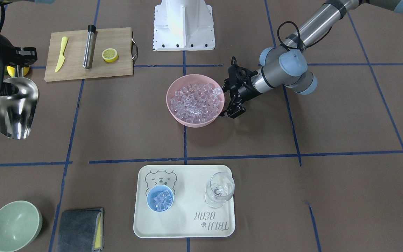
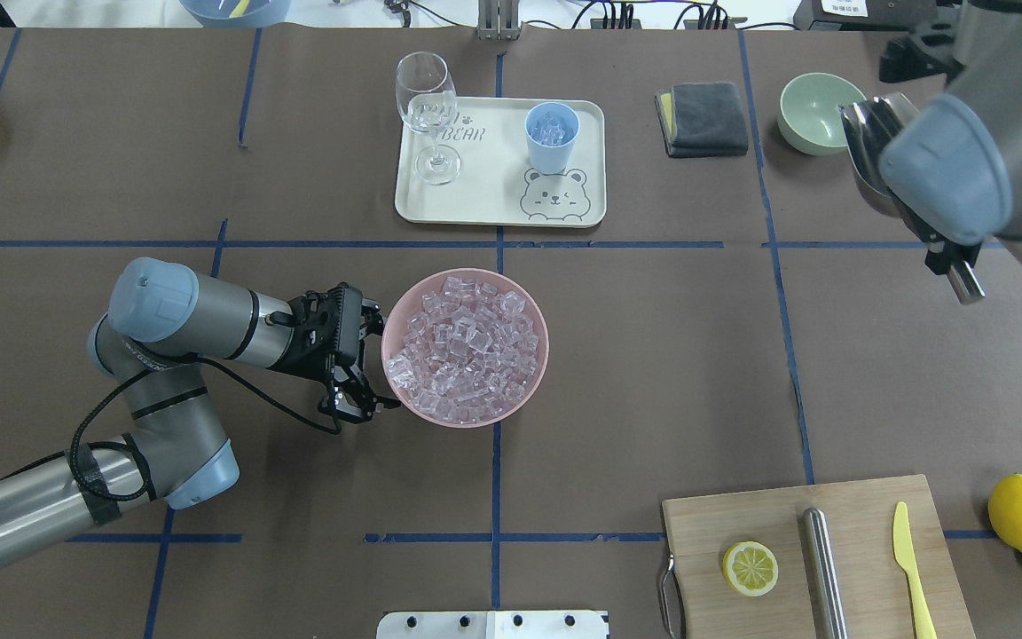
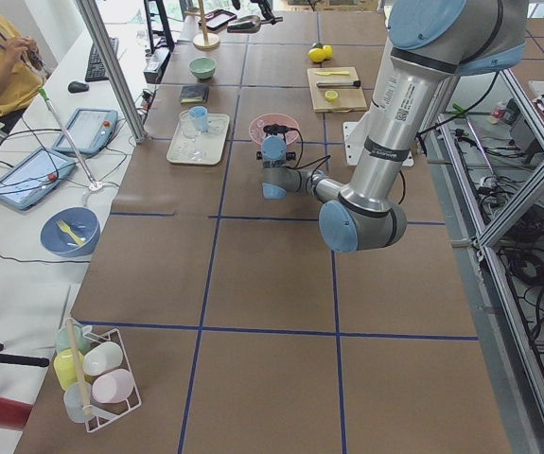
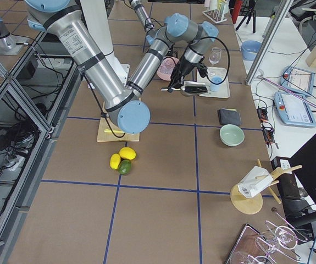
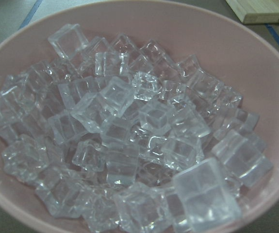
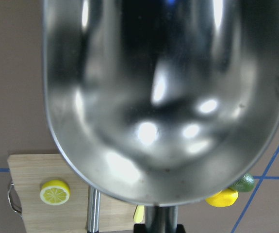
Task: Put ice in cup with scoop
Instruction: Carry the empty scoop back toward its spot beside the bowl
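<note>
The right gripper (image 1: 19,68) clamps the handle of the empty scoop (image 1: 15,105), aloft near the table's right edge, while the cup (image 2: 549,156) — some ice (image 2: 552,133) inside — stands on the tray (image 2: 475,197) by the far edge and the left gripper (image 2: 370,364), jaws apart, sits beside the pink bowl (image 2: 468,418).

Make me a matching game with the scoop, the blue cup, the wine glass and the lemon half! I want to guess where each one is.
Things:
1. scoop
2. cup
3. wine glass
4. lemon half

Places:
A. on the wooden cutting board
B. on the tray, with ice inside
C. held in the air, empty
D. on the tray, nothing inside

Pairs: 1-C, 2-B, 3-D, 4-A
</note>
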Robot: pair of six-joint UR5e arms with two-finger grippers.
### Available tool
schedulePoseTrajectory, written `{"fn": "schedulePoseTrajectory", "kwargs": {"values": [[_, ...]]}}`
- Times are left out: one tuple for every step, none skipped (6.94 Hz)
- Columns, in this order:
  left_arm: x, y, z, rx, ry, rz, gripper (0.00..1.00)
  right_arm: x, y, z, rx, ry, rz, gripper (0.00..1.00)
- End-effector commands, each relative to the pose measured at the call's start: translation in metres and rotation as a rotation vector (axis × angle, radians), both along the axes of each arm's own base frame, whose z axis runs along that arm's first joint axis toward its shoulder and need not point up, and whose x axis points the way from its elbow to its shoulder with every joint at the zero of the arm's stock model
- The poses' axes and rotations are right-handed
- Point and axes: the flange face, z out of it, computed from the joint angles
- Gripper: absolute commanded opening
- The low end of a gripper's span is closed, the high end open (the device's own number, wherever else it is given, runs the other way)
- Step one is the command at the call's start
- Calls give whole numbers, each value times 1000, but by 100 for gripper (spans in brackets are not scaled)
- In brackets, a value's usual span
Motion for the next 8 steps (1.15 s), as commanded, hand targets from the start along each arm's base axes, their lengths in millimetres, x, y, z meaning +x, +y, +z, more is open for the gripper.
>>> {"fn": "schedulePoseTrajectory", "kwargs": {"values": [[0, 0, 0, -1, -1, -1, 100, 8, 42, 79, -9, -45, 94, 0], [1, 0, 1, -2, -3, 0, 100, -5, 56, 103, -3, -43, 136, 0], [1, 0, 1, -2, -3, 0, 100, -17, 73, 127, -1, -43, 159, 0], [1, 0, 1, -2, -3, 0, 100, -37, 87, 139, -1, -41, 176, 0], [1, 0, 2, -2, -4, 0, 100, -66, 100, 146, -22, -11, 173, 0], [1, 0, 2, -1, -4, 0, 100, -85, 105, 161, -31, 9, 145, 0], [1, 0, 2, -1, -4, 0, 100, -96, 99, 178, -20, -5, 143, 0], [1, 0, 2, -2, -4, 0, 100, -111, 100, 190, -30, 6, 171, 0]]}}
